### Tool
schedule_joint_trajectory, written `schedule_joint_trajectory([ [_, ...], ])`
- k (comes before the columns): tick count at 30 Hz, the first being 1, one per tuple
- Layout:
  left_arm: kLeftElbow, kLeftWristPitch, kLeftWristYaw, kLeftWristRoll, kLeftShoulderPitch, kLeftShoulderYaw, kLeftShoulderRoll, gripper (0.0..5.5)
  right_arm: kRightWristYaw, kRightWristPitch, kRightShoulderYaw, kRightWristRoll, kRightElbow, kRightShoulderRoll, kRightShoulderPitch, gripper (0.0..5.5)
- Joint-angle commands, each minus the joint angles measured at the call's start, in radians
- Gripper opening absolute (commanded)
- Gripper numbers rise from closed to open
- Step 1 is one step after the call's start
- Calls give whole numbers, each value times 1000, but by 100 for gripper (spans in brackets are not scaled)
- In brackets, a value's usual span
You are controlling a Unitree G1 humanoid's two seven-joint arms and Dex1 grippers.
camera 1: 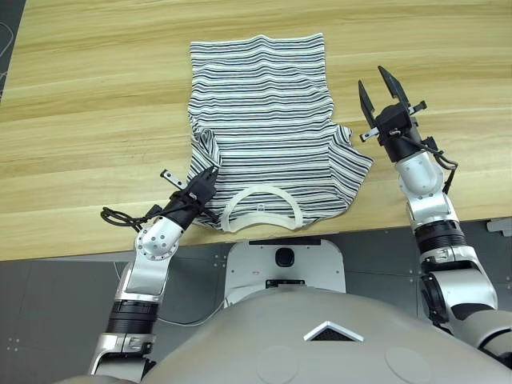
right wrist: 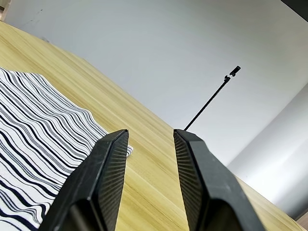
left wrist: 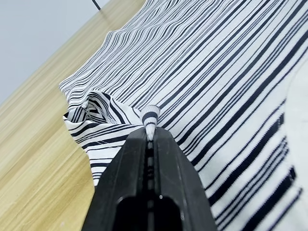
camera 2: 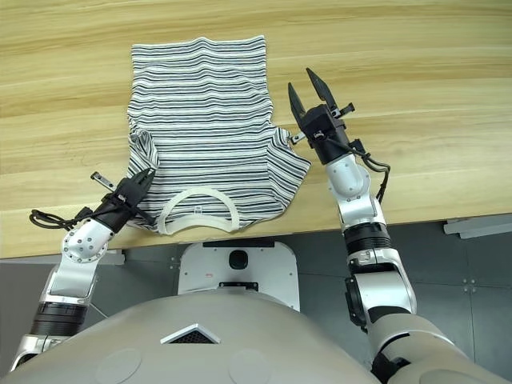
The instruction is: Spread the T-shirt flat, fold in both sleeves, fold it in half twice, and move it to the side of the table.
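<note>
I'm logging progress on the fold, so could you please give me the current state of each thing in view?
Left hand: shut on a pinch of T-shirt fabric.
Right hand: open, holding nothing.
T-shirt: lying on the table, collar toward the robot, not folded in half.
Sleeve near left hand: bunched inward over the body.
Sleeve near right hand: spread outward, unfolded.

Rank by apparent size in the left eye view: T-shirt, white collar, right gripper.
T-shirt, clearly largest. Then white collar and right gripper: about alike, and the gripper may sit nearer the camera, so unranked.
</note>
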Motion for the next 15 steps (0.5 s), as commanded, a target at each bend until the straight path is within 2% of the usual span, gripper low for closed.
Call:
schedule_joint_trajectory([
  [1,31,42,-15,25,30,-17,23,61,3,-8,1,3,9,11,-14,173],
  [11,1,-35,2,-49,-53,43,17,214,2,-17,-4,11,19,17,-13,173],
  [15,-33,-69,-32,-160,-74,73,-7,214,52,13,-19,87,11,27,1,173],
])
